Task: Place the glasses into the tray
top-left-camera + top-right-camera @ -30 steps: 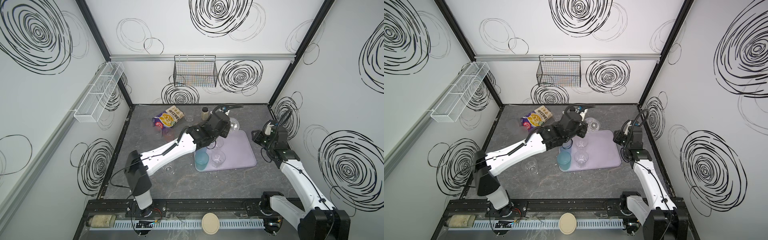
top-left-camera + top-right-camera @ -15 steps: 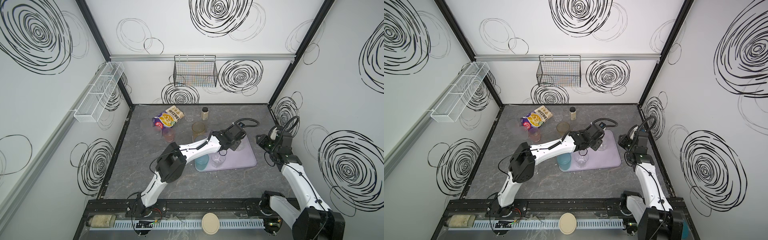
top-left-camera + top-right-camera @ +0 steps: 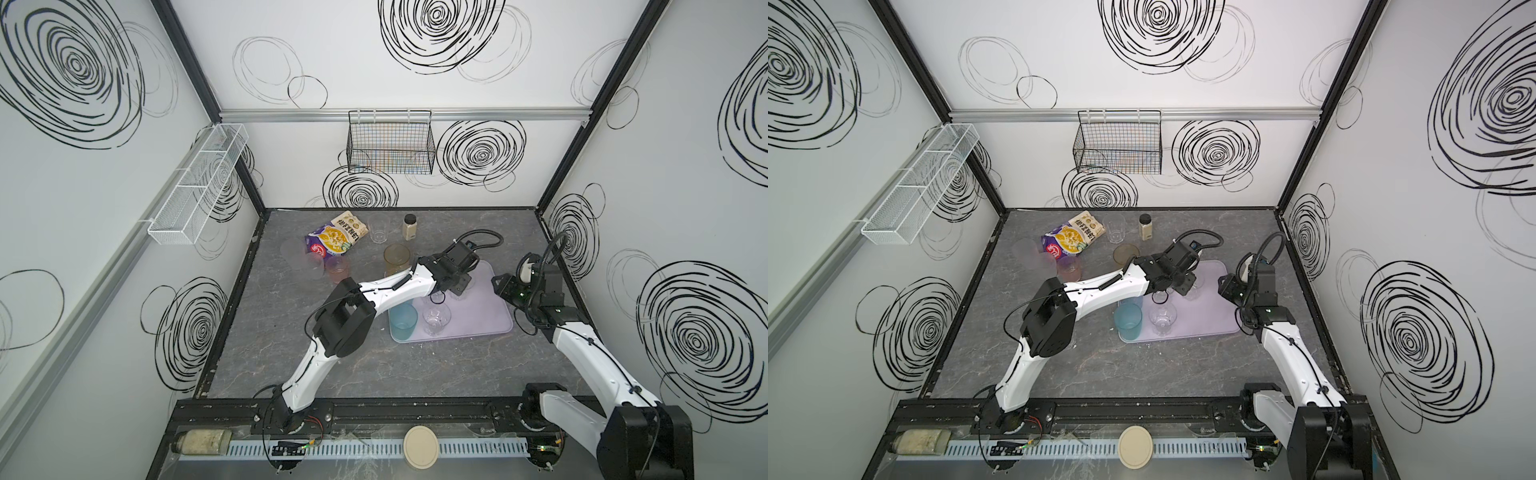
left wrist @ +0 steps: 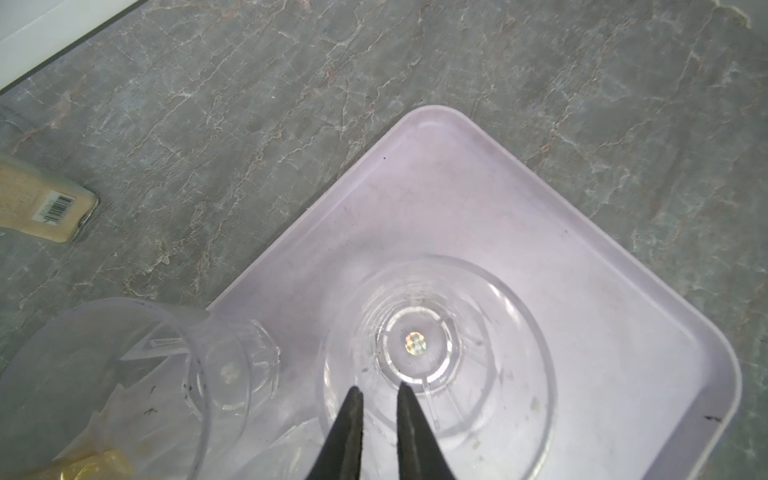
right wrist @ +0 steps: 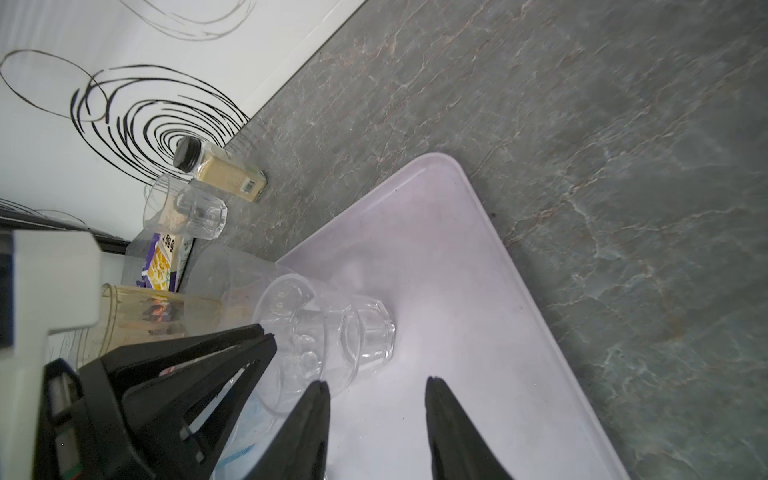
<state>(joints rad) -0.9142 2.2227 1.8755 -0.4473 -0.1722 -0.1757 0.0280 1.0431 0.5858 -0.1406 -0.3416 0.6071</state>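
The clear glass is standing upright inside the tray near its back edge, straight below the left pincer, which is sitting narrowly parted at its rim, while the right pincer is hovering wider and empty over the tray's right edge.

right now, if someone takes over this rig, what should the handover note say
Left end effector: jaws barely apart at the rim of a clear glass standing in the tray; grip unclear.
Right end effector: open, empty, above the tray.
Done: teal glass, amber glass and second clear glass in the tray.
Left to do: pink glass, frosted glass, back clear glass, all outside the tray.
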